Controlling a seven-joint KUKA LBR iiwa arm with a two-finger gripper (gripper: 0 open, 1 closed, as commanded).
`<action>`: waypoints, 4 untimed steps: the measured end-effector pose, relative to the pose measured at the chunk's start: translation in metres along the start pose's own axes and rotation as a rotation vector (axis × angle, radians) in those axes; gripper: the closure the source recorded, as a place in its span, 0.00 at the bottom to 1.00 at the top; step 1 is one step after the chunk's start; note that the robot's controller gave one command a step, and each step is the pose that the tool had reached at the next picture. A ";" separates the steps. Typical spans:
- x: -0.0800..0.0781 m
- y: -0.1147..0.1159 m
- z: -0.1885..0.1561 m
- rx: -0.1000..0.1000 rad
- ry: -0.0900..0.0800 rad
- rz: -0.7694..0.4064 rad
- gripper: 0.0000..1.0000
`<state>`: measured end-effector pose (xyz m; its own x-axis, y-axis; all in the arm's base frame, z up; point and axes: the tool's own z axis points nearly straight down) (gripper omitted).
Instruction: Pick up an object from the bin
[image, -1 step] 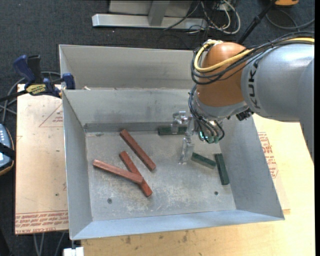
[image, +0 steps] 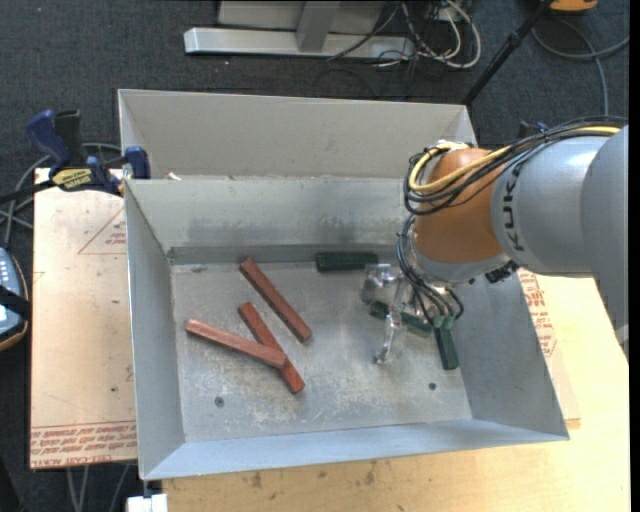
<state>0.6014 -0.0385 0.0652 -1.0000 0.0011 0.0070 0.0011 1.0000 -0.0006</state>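
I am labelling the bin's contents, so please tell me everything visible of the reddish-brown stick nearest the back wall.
The reddish-brown stick is a straight, flat bar with square-cut ends, wood by its look. It lies flat on the bin floor, slanting from near the back wall down toward the view's right. It seems apart from the two other sticks beside it, and the gripper stands to its right, not touching it.

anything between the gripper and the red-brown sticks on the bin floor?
Nothing visible. Bare bin floor lies between the gripper and the nearest red-brown stick. The dark green bar lies on the gripper's other side.
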 end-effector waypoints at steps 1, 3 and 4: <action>-0.003 0.003 -0.006 -0.001 -0.010 -0.004 1.00; -0.004 -0.069 -0.005 0.003 -0.011 -0.125 0.00; -0.004 -0.065 -0.005 -0.001 -0.010 -0.129 1.00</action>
<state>0.6054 -0.1036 0.0706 -0.9918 -0.1274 -0.0031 -0.1274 0.9919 0.0005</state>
